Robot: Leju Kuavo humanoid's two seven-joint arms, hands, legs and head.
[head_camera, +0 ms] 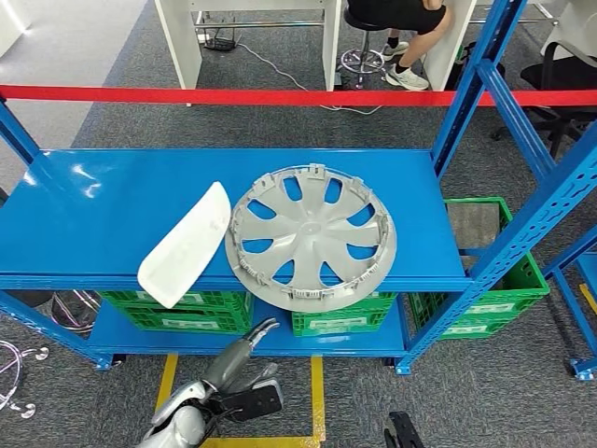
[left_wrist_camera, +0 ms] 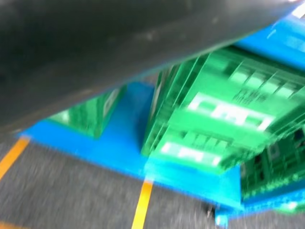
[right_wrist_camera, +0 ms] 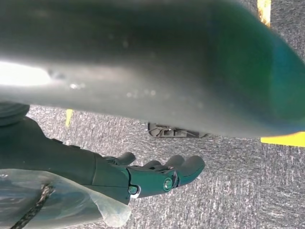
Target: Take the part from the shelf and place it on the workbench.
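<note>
with the wheel cover and white panel both overhanging the shelf front, lift the empty, loosely spread left hand under a rim; right hand hangs released.

The right hand reaches out over grey carpet, its dark fingers loosely extended and holding nothing. A wide, blurred grey surface spans the frame beside it. Yellow floor tape shows at the edge.

grey carpet floor; red barrier tape; white desk legs
</note>
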